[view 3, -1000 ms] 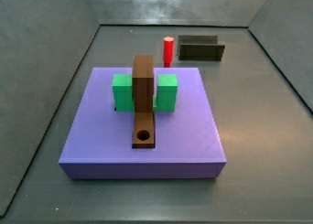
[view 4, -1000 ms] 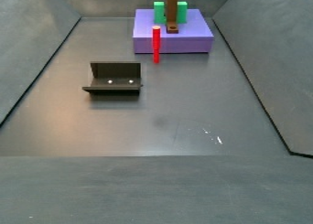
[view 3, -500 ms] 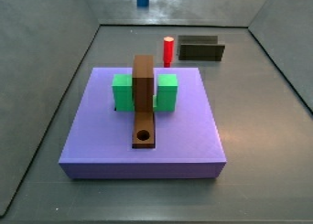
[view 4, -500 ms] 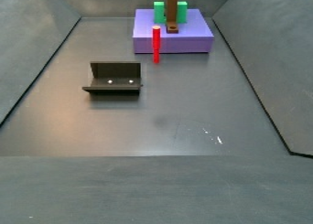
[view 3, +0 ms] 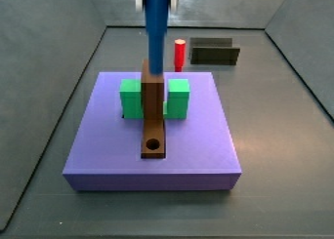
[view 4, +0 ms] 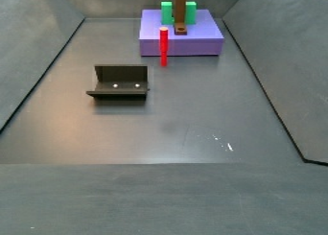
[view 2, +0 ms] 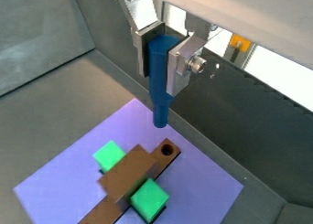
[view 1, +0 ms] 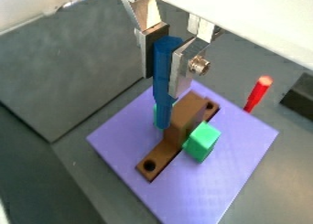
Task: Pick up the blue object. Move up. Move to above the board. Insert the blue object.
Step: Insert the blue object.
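My gripper (view 1: 166,68) is shut on the blue object (view 1: 163,86), a dark-blue peg that hangs upright between the silver fingers; both also show in the other wrist view, gripper (view 2: 163,58) and peg (view 2: 159,86). In a side view the peg (view 3: 155,28) reaches down from the top edge, with the gripper's fingertips just in frame. The brown board (view 3: 154,111) lies below on the purple slab (view 3: 196,155), its round hole (view 3: 154,144) at the near end. The board (view 2: 132,177) and hole (view 2: 166,152) lie under the peg's tip, well apart from it.
Green blocks (view 3: 132,99) (view 3: 178,99) flank the board. A red peg (view 3: 179,54) stands upright behind the slab, and the dark fixture (view 3: 216,54) stands beside it. In a side view the slab (view 4: 179,39), red peg (view 4: 163,47) and fixture (view 4: 119,82) show without the gripper.
The blue peg has come into a side view from the top edge and now reaches much further down over the board. Nothing else has moved.
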Motion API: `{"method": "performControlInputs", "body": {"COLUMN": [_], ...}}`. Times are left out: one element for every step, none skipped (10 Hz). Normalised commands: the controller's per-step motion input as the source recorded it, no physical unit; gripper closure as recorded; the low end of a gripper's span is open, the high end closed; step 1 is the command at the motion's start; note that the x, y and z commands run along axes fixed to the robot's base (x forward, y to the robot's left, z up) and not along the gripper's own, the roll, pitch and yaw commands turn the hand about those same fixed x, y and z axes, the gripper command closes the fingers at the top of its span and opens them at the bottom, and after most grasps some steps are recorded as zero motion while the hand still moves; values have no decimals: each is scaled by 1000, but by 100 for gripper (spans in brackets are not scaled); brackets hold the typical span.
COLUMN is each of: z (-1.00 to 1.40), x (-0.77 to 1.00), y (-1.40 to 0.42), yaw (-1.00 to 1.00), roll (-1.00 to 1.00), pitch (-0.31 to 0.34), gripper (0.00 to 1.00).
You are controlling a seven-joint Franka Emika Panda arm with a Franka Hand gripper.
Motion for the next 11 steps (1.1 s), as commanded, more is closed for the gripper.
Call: {"method": "performControlInputs", "body": {"z": [-766, -746, -626, -551, -494, -406, -234, -257, -243, -220, -229], "x": [0, 0, 60, 86, 6, 37, 17, 0, 0, 0, 0], "y": [-277, -251, -174, -46, -20, -69, -89, -26, -9, 0, 0], "yaw": [0, 0, 0, 0, 0, 0, 0, 0, 0, 0, 0], "roll": [96, 87, 187, 177, 157, 120, 17, 1, 0, 0, 0], "pitch": [-76, -111, -71, -31, -26, -10, -11, -4, 0, 0, 0], "gripper": [100, 100, 100, 100, 100, 100, 100, 100, 100, 100, 100]}}
